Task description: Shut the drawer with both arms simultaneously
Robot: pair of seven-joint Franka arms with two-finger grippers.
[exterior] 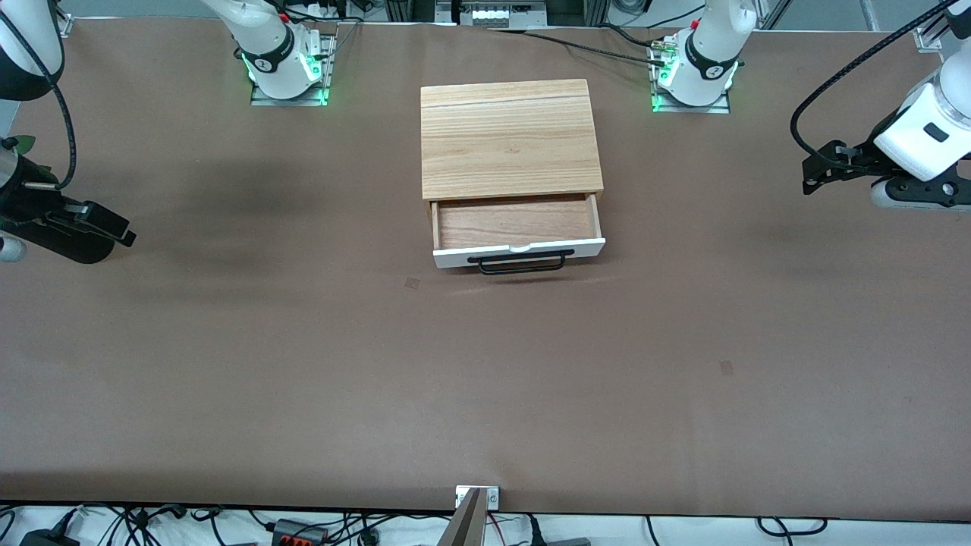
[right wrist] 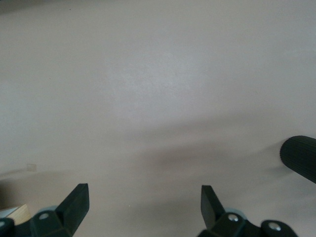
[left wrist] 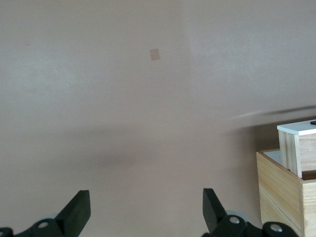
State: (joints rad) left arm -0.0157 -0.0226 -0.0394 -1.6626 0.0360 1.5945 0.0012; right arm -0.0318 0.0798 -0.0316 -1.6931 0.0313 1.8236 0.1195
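The light-wood cabinet [exterior: 510,136] stands on the table, midway between the two arm bases. Its drawer [exterior: 516,221] is pulled out toward the front camera, showing an empty wooden tray, a white front panel and a black bar handle [exterior: 521,263]. My left gripper [exterior: 815,173] hangs open and empty above the table toward the left arm's end, well apart from the drawer; the left wrist view [left wrist: 145,197] shows a cabinet corner [left wrist: 281,192] and a drawer corner [left wrist: 298,143]. My right gripper [exterior: 114,227] hangs open and empty toward the right arm's end, as its wrist view [right wrist: 143,192] shows.
The brown table [exterior: 485,379] carries two small tan square marks [exterior: 412,283] [exterior: 726,367]. The arm bases [exterior: 284,68] [exterior: 694,72] stand beside the cabinet's back. A metal bracket [exterior: 478,497] and cables lie at the table's edge nearest the camera.
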